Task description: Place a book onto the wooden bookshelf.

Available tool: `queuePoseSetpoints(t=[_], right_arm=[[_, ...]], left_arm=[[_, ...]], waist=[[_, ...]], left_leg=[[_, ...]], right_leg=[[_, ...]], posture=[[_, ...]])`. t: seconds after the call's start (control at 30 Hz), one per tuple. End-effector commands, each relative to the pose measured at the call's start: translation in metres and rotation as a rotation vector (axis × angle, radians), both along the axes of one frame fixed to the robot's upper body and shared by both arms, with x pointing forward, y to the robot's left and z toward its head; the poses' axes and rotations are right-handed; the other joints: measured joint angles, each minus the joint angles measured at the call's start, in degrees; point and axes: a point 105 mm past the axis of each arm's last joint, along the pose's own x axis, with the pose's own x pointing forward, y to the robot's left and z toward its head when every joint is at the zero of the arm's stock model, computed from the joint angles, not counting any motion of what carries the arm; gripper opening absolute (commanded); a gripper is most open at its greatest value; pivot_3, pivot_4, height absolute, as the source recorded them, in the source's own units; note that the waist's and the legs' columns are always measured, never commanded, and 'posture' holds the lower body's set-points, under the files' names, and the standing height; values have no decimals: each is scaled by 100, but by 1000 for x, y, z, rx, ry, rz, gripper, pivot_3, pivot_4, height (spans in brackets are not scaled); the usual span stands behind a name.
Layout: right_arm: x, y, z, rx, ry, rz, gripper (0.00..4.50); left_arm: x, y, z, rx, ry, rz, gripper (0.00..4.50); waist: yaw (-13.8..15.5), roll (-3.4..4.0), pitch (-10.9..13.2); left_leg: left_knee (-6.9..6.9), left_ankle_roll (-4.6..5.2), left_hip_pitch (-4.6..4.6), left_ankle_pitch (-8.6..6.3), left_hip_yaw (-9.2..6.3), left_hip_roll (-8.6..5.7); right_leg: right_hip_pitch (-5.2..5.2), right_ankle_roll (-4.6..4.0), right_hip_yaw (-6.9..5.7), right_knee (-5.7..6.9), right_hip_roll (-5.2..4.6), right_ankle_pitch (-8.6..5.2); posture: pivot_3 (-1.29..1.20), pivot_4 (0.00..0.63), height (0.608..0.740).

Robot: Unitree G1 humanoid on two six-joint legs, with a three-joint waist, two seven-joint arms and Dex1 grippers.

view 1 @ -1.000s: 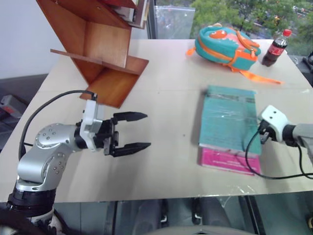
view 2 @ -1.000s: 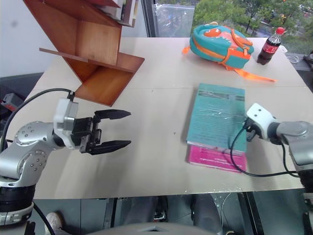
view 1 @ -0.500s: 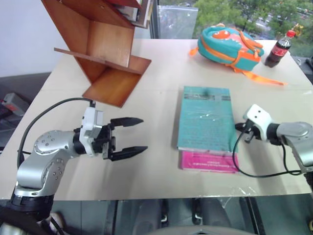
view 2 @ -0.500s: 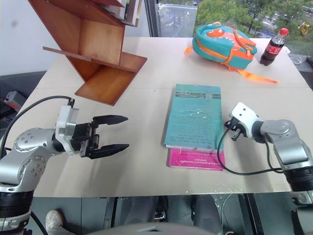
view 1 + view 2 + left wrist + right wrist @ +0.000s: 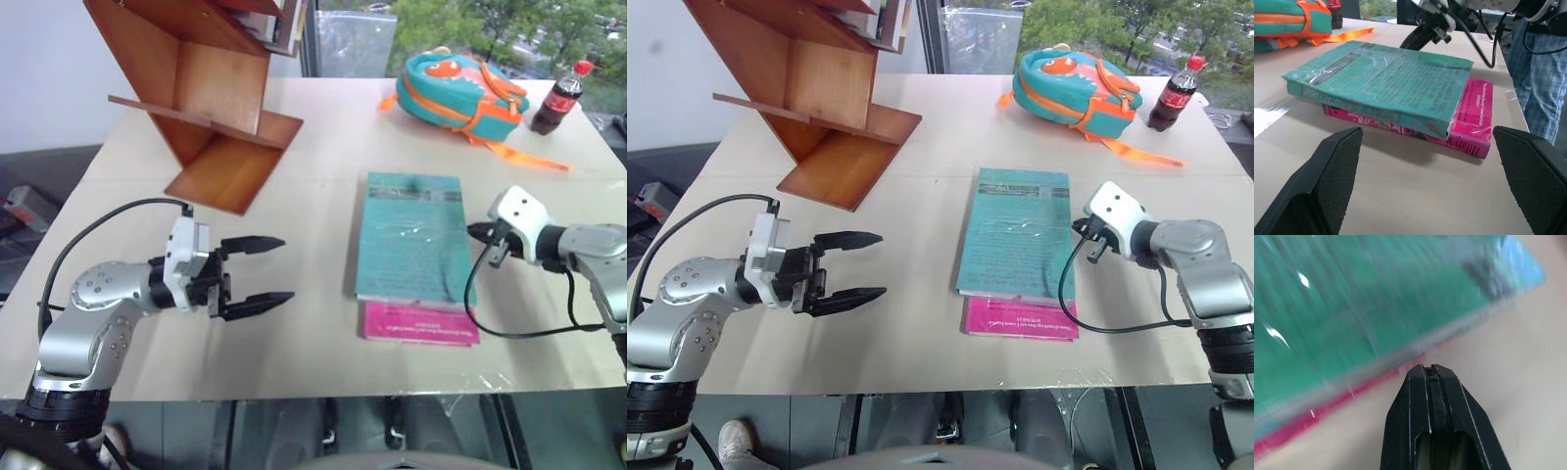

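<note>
black fingers come first: nearest us our left gripper (image 5: 258,275) hovers low over the table (image 5: 323,206) with its two fingers spread wide and nothing between them, aimed sideways toward the middle of the table. the teal book (image 5: 413,238) lies flat beyond those fingertips, to their right, well apart from them, resting on top of a pink book (image 5: 421,324) whose near end pokes out beneath it. in the left wrist view the teal book (image 5: 1382,81) faces those open fingers with one long edge.

the book's long axis runs away from us, near to far, with the dark title band at the far end. our right gripper (image 5: 1080,227) is much the nearer hand: it sits just beside the book's right long edge, fingers clenched tight together and gripping nothing, pointing inward at that edge. whether the tips touch the cover we cannot tell. the right forearm reaches in from the right side, wrist bent toward the book.

we judge the book is not yet picked up and the right hand, kept shut, has been pushing it toward the left gripper.

farther off, the wooden bookshelf (image 5: 204,93) stands at the far left of the table, well apart from the book. a teal-and-orange bag (image 5: 458,90) and a cola bottle (image 5: 554,96) sit at the far right.
</note>
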Motion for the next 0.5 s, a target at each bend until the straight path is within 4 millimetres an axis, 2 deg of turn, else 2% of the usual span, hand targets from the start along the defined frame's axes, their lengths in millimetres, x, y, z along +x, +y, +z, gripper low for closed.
queuePoseSetpoints(t=[0.03,0.33,0.43,0.5], right_arm=[[-3,19,10,23,-23,70,50],[-4,38,2,55,3,134,50],[-6,32,4,52,-5,113,50],[-10,19,7,33,-22,80,50]], left_arm=[[-2,2,6,1,-38,4,4500],[-3,4,5,2,-32,17,4500],[-3,4,5,0,-28,28,4500],[0,5,4,0,-13,57,4500]], waist=[[-11,0,0],[-21,1,0],[-5,1,0],[3,1,0]], left_leg=[[0,0,0,0,0,0],[0,0,1,0,0,1],[0,0,-1,0,-1,0],[0,0,-1,0,-1,-1]], right_leg=[[0,0,0,0,0,0],[-1,0,0,1,1,0],[-1,0,-2,0,0,0],[-1,0,-1,0,-1,0]], posture=[[0,150,740],[0,150,740],[0,150,740],[0,150,740]])
